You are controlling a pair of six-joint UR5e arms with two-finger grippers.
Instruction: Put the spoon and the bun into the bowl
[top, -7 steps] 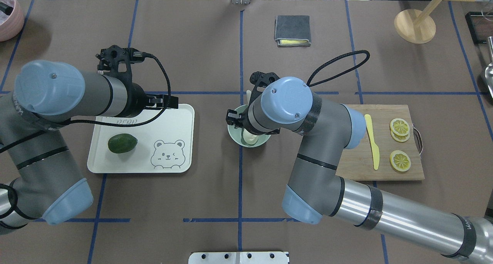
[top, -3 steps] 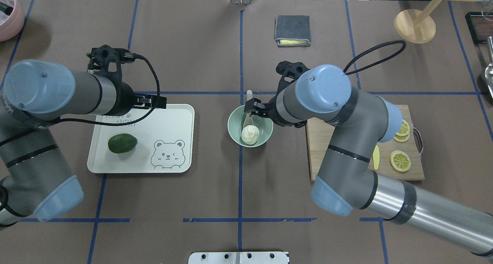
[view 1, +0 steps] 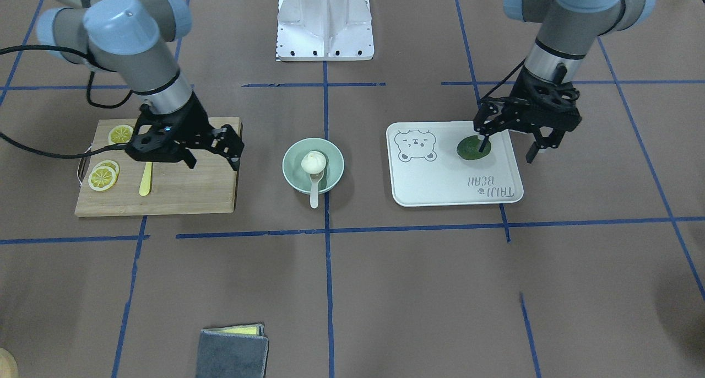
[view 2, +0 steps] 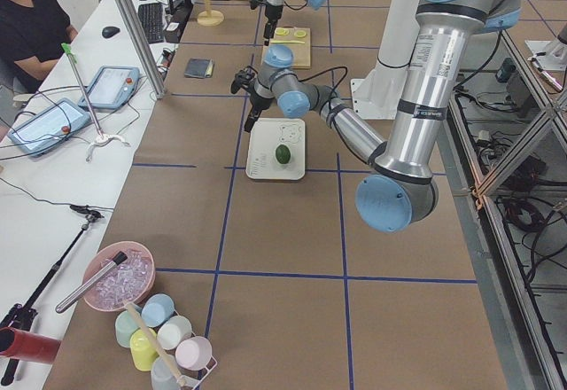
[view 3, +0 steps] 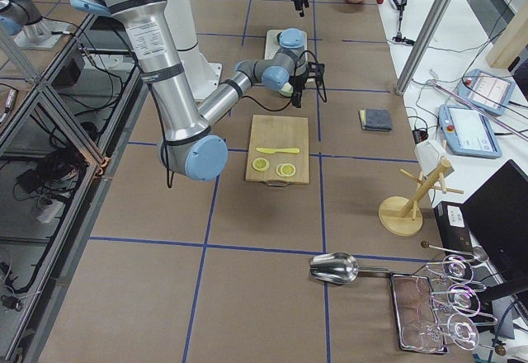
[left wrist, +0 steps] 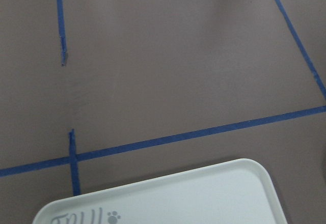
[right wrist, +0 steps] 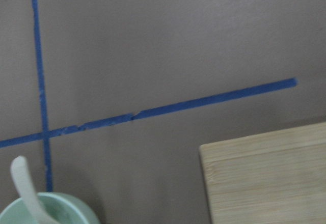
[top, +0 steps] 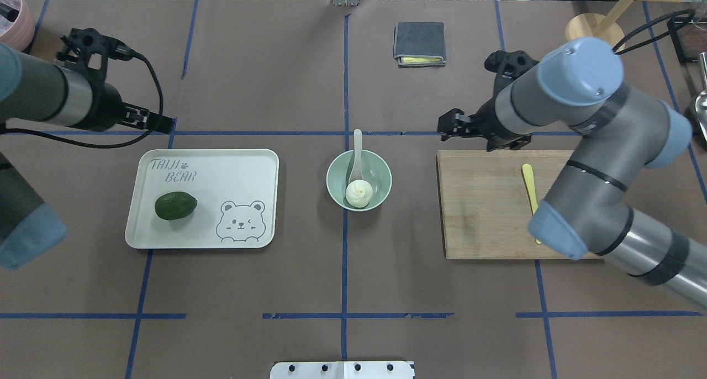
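Note:
The mint-green bowl (top: 380, 172) stands at the table's middle, also in the front view (view 1: 294, 171). The white bun (top: 359, 193) (view 1: 313, 161) lies inside it. The beige spoon (top: 357, 149) (view 1: 314, 193) rests with its scoop in the bowl and its handle over the far rim; the handle also shows in the right wrist view (right wrist: 23, 183). My right gripper (top: 448, 124) (view 1: 215, 156) is open and empty, to the right of the bowl, at the cutting board's far left corner. My left gripper (top: 154, 122) (view 1: 508, 148) is open and empty, above the tray's far left corner.
A white bear-print tray (top: 259, 163) (left wrist: 168, 198) holds a dark green avocado (top: 175, 205). A wooden cutting board (top: 480, 213) (right wrist: 270, 178) carries a yellow knife (top: 528, 180) and lemon slices (view 1: 103, 177). A folded grey cloth (top: 419, 43) and a wooden stand (top: 595, 36) sit at the far side.
My right gripper has drawn back to the right, away from the bowl, leaving spoon and bun inside. My left arm has drawn back to the left, off the tray.

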